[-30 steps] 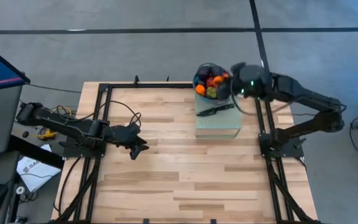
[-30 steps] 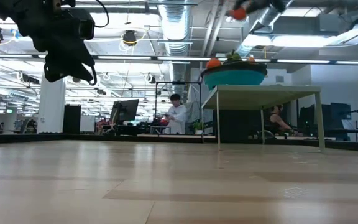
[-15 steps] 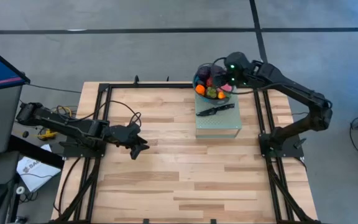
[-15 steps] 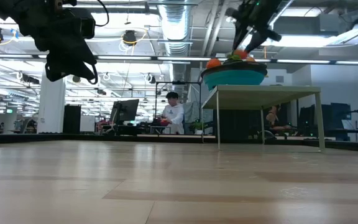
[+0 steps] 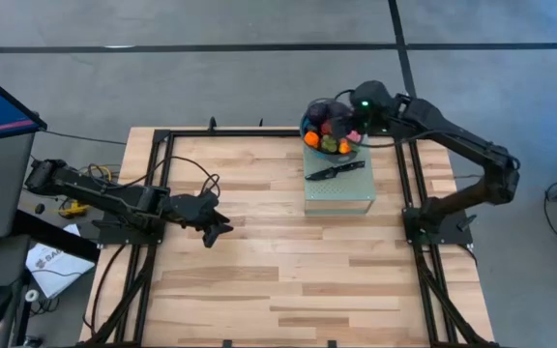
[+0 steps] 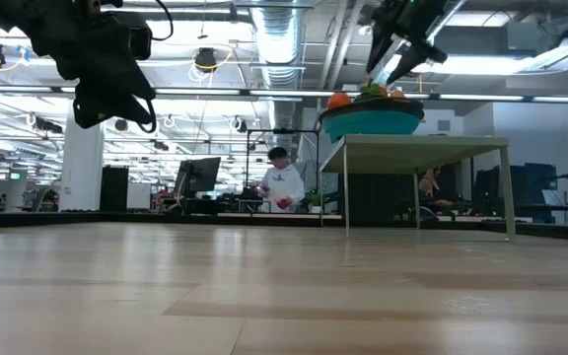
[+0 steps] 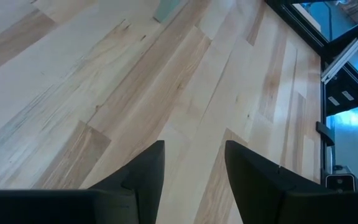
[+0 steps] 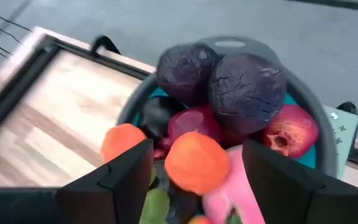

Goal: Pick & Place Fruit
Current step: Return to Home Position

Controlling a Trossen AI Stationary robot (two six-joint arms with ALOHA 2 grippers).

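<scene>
Our right gripper (image 8: 196,149) is hanging just above the bowl (image 6: 373,122), its fingers spread and holding nothing. An orange piece (image 8: 188,163) is lying in the heap right beneath the gap between them. We are judging the placing as done, since the fruit (image 8: 244,90) is sitting heaped inside the bowl, purple, red, pink and orange together, and none is showing on the table (image 5: 288,280). We are therefore heading for home, and we are aiming to rise straight up from the bowl first, keeping the fingers parted so that no tip is catching the heap or the rim. Once well above the bowl we are planning to swing away, steering off the knife (image 5: 335,171) lying just beside the bowl on the shelf (image 5: 341,198). Well apart from the bowl, our left gripper (image 7: 194,146) is waiting over the table, fingers parted and empty.
</scene>
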